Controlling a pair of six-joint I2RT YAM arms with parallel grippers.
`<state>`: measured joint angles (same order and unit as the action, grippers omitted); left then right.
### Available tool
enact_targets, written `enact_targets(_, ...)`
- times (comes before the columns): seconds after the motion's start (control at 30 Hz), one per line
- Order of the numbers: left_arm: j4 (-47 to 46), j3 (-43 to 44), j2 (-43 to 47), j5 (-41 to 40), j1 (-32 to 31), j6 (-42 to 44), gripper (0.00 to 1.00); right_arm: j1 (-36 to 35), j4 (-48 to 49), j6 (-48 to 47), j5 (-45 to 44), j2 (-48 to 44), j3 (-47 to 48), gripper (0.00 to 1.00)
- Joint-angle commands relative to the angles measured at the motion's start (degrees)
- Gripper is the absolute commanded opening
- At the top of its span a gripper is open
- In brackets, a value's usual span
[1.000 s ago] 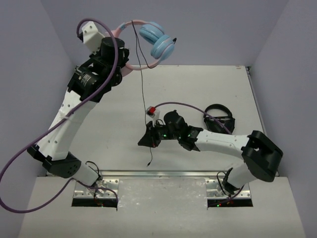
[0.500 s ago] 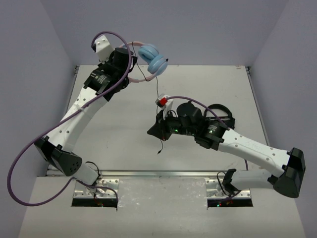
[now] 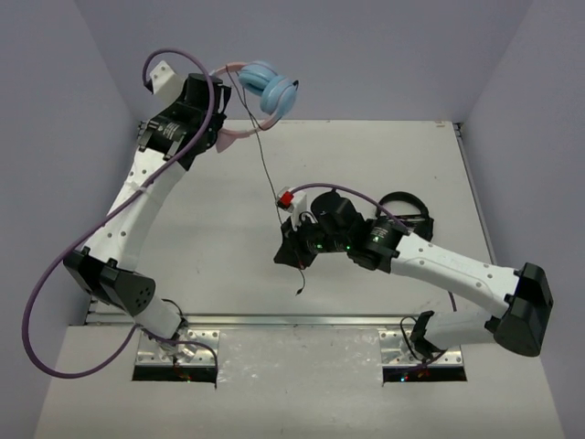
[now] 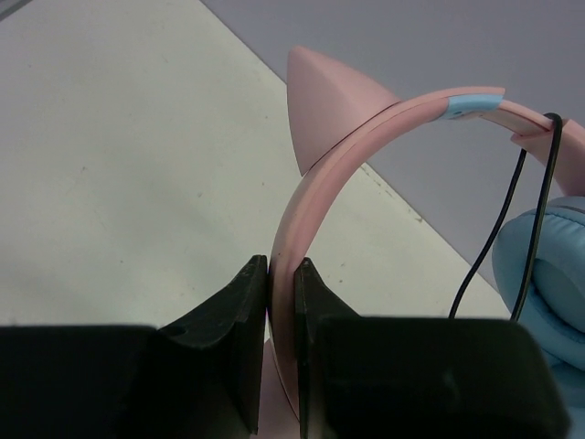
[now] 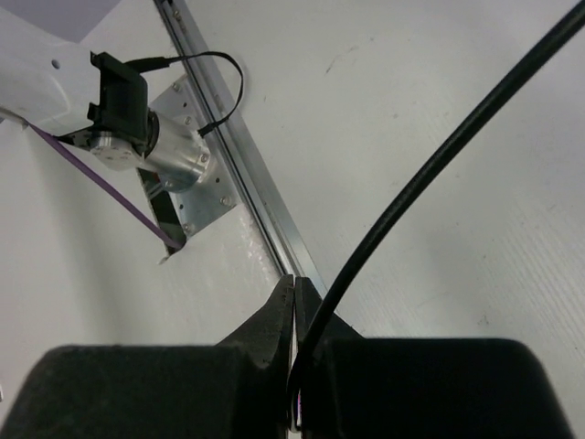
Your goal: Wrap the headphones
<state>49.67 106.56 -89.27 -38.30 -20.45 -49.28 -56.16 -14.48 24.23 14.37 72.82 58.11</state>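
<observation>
in the left gripper (image 4: 283,274), headphones (image 4: 366,137) clamped.

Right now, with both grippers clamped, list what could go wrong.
1. The left gripper pinches only the thin pink headband, holding the headphones aloft; they may swivel or slip out.
2. The cable runs nearly straight to the right gripper; more pull could strain it or tug the headband loose.
3. The cable's free end dangles and may snag.

Headphones (image 3: 268,90) pink-banded with light blue cups, black cable (image 5: 402,198); all-black headphones (image 3: 407,207); white table (image 3: 228,206).
</observation>
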Motion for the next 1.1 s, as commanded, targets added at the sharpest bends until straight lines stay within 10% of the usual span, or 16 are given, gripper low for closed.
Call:
enact_targets(0.0, -2.7, 4.4, -0.3, 0.0, 1.1, -5.0, 0.0, -1.4, -0.4, -0.6, 3.8, 2.1, 6.2, 0.01)
enact_targets(0.37, -14.1, -12.6, 5.8, -0.2, 2.0, 2.8, 0.0, -2.9, -12.7, -8.5, -3.6, 4.3, 21.2, 0.01)
enact_targets(1.07, -35.1, -42.1, 15.9, 35.6, 1.5, 31.0, 0.0, 1.7, -39.5, -33.8, -13.7, 17.1, 53.8, 0.01)
